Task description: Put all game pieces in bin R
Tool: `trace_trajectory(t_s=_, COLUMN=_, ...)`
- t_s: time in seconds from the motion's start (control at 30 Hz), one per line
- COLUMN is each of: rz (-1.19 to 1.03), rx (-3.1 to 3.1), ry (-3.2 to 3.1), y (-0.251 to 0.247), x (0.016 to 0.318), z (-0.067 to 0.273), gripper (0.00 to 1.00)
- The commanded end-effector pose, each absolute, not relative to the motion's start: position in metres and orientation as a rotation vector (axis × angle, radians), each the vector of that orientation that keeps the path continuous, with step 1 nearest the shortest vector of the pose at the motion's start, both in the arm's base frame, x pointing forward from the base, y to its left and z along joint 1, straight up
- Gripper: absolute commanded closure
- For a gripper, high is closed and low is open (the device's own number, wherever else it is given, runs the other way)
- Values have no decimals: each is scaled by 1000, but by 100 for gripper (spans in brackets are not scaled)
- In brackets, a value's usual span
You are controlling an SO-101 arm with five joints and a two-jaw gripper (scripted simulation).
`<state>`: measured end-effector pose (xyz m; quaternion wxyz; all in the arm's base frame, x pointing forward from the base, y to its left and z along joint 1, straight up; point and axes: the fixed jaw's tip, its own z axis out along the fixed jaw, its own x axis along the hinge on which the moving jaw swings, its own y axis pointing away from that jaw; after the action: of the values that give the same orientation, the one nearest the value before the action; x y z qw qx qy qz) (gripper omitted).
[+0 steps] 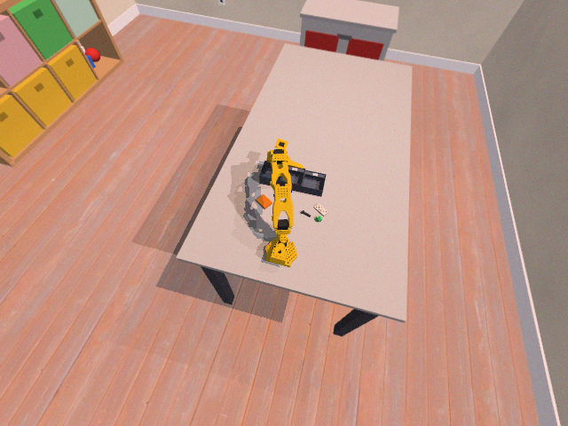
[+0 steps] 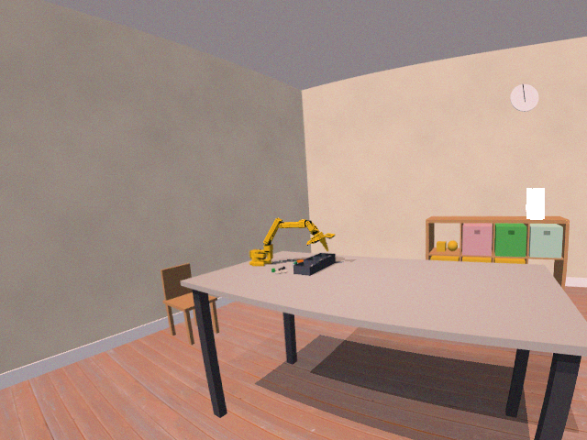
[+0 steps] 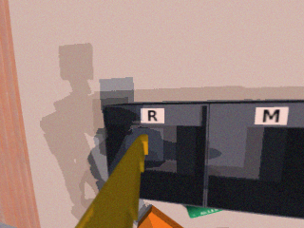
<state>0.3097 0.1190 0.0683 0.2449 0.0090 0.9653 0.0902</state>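
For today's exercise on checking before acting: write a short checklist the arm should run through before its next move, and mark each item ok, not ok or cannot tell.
1. Tool open and holding nothing: ok.
2. Tool above the R compartment of the dark bin: ok.
3. Bin standing flat on the table: ok.
4. All game pieces in R: not ok; a domino tile and a green piece lie on the table.
5. Contents of R: cannot tell, shadowed.
6. Small dark item and orange block left on the table: ok.

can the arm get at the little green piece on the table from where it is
Probably yes. The green piece lies in the open near the arm's base, with only a small dark screw and a white tile beside it. The gripper hangs open and empty over the bin, so it must swing back.
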Motion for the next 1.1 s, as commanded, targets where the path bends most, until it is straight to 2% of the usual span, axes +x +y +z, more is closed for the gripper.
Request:
trace_trajectory(t_s=0.0, rz=272, rx=21, ry=2592, y=123, x=312, z=79, gripper=0)
trace_trajectory(t_s=0.57, rz=276, rx=21, ry=2580, y=123, x=312, z=83, gripper=0)
trace_trajectory(t_s=1.07, rz=328, rx=20, ry=2447, y=124, x=314, z=125, gripper=0)
